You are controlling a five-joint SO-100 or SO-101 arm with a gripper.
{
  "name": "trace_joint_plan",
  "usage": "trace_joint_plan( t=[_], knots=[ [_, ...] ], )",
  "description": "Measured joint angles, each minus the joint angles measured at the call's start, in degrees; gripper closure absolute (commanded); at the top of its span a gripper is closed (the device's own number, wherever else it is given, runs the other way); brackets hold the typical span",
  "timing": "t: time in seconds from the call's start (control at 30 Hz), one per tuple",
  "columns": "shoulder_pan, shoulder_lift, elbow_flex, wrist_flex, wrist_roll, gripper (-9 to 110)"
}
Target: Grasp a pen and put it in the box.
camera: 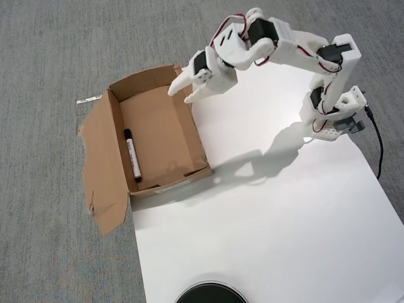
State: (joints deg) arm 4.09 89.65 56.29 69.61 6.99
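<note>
Floor was plain grey carpet [57, 44] all round. A white table [271, 214] with a rounded corner took up the lower right, well lit, sharp shadows on it. Dark round thing [210, 293] sat at its bottom edge.

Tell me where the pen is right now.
In the overhead view the pen lies flat inside the box, along its left wall, black cap toward the upper end. The gripper is empty, above the box's upper right corner.
</note>
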Motion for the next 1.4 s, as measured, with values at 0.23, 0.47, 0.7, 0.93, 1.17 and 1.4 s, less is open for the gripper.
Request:
trace_joint_plan(
  t=[0.23,0.47,0.7,0.93,1.17,1.4],
  knots=[
    [-0.4,6.2,0.0,5.5,0.2,87],
    [-0.4,9.1,-0.1,7.3,0.2,87],
    [-0.1,21.9,-0.1,17.9,0.2,87],
    [-0.4,28.0,2.9,22.6,0.2,87],
    [-0.6,37.0,11.2,23.4,0.2,87],
    [-0.7,50.5,26.3,23.2,0.2,87]
  ],
)
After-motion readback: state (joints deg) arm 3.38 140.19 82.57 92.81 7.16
